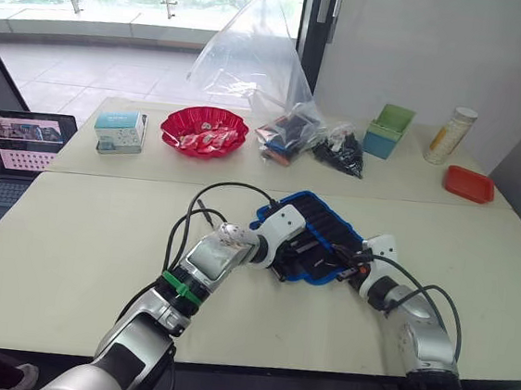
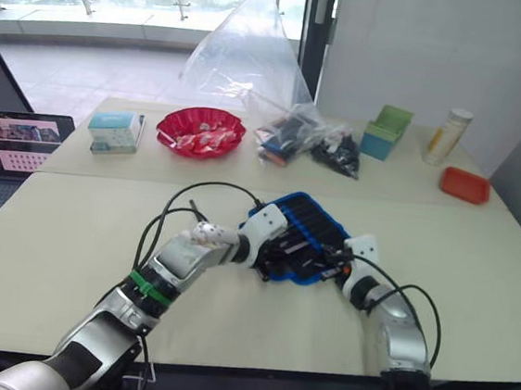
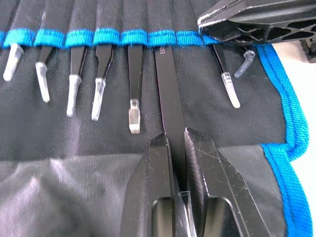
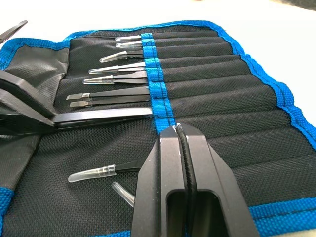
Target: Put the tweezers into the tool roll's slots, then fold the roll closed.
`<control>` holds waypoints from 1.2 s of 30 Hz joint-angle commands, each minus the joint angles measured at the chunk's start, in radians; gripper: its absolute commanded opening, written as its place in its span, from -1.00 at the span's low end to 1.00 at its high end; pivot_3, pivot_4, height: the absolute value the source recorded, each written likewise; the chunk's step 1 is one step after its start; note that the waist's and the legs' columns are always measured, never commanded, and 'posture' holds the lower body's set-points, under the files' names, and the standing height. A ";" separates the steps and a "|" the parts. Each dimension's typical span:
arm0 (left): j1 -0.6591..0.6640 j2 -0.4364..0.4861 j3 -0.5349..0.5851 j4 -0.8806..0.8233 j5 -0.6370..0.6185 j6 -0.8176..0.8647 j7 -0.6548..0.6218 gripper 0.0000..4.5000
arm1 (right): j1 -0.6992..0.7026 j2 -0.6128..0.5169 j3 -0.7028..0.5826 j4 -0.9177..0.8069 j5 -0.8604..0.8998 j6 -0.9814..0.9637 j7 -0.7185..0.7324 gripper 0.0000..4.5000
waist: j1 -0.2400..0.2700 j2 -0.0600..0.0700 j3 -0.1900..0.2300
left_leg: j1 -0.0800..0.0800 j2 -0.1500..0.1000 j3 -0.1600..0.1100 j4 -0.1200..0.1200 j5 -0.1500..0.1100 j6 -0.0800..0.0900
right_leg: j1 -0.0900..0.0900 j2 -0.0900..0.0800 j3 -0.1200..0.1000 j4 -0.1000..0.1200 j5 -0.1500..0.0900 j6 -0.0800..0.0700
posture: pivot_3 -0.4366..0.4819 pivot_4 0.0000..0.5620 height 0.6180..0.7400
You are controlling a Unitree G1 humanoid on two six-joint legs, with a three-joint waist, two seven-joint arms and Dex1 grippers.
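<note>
The tool roll (image 1: 324, 228) lies open on the near table, black with blue trim (image 3: 276, 89). My left gripper (image 3: 175, 139) is shut on one of the black tweezers (image 3: 169, 94). The far end of that pair sits under the blue band of the slots (image 4: 159, 94). Several other tweezers (image 3: 101, 74) stand in neighbouring slots with clear tip caps showing. My right gripper (image 4: 178, 130) is shut, its tips resting on the roll at the blue band, one slot over from the held pair. It lies just right of the left gripper (image 1: 300, 246).
The far table holds a red bowl (image 1: 204, 131), a clear plastic bag (image 1: 256, 59), a small box (image 1: 120, 131), a green bin (image 1: 389, 129), a bottle (image 1: 450, 134) and an orange tray (image 1: 469, 183). A laptop (image 1: 19, 142) sits at the left.
</note>
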 commanded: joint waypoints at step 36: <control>-0.263 -0.219 0.117 0.637 0.186 -0.545 -0.110 -0.47 | 0.024 0.008 0.020 0.002 -0.018 0.027 -0.066 -1.00 | 0.019 -0.001 0.000 | -0.002 -0.002 0.000 0.004 0.000 0.001 | 0.000 -0.001 0.000 0.001 0.001 0.001 | -0.05 -0.47 1.00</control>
